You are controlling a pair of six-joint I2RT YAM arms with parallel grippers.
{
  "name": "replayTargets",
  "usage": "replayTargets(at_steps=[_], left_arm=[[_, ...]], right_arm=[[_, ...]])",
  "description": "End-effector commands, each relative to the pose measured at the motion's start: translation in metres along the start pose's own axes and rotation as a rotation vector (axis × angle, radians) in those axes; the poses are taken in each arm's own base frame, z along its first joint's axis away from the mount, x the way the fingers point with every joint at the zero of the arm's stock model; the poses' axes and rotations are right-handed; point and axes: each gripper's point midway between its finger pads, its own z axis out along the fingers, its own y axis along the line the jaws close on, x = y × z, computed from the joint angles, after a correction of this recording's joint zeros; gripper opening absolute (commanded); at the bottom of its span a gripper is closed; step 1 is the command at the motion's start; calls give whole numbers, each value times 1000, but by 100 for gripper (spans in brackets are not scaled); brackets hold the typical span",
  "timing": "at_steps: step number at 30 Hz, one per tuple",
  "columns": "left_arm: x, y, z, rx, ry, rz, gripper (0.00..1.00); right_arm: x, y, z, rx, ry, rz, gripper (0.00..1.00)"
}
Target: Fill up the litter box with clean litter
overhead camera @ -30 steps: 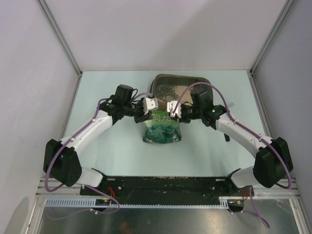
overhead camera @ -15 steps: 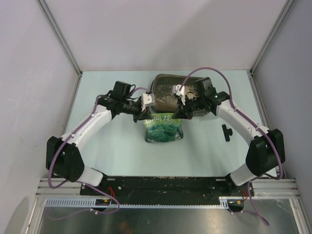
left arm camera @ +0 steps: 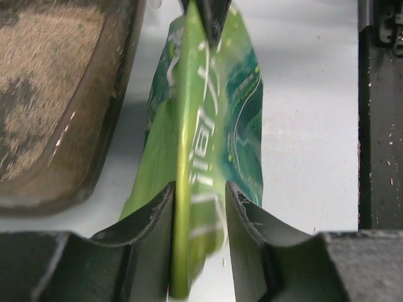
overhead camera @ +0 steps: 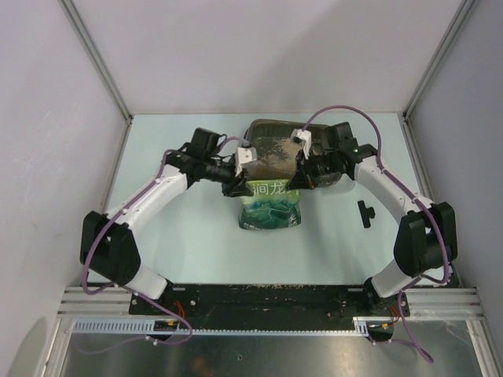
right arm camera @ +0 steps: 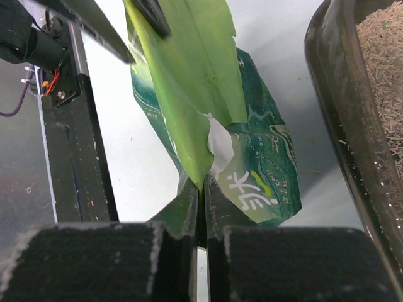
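Green bag lifted nearer litter box; right gripper pinches its top edge, left gripper is open around it. Clean litter patchy inside; pouring likely remains.

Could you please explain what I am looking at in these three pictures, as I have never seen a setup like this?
The left arm and right arm are robots bolted at the near edge of a pale table. One picture looks down from above; the other two come from cameras on each wrist. On the table sit a dark litter box holding some tan litter and a small black object. The right gripper pinches the top of a green bag beside the box, and the left gripper is open around its edge.
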Motion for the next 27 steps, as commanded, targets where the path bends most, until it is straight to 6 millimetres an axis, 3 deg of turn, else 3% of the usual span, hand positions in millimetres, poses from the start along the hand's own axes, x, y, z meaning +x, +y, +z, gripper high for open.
replayTargets(at_steps=[1,5,8,11,13,15,16,20,22,27], left_arm=[[-26,-2,23,27,-24,69,41],[-34,5,28,3,-30,84,42],[-29,9,33,10,-20,75,41],[-16,11,41,25,1,37,12],[-15,9,40,33,-4,5,4],[-19,6,39,55,-24,-33,0],[-21,5,39,62,-31,-47,0],[-25,-1,40,98,-50,-114,0],[-27,-3,40,105,-54,-134,0],[-24,-4,38,104,-52,-151,0]], right_arm=[[-38,14,-14,-25,-84,-72,0],[-30,17,-16,-37,-61,-73,0],[-22,18,-16,-56,-45,-40,0],[-20,13,-19,-46,-43,-8,0],[-29,-6,-30,47,-76,11,37],[-53,-18,-54,121,-162,-76,57],[-62,-19,-61,142,-190,-123,61],[-77,-9,-70,190,-188,-424,72],[-63,9,-55,126,-124,-478,72],[-43,20,-21,47,-53,-566,73]])
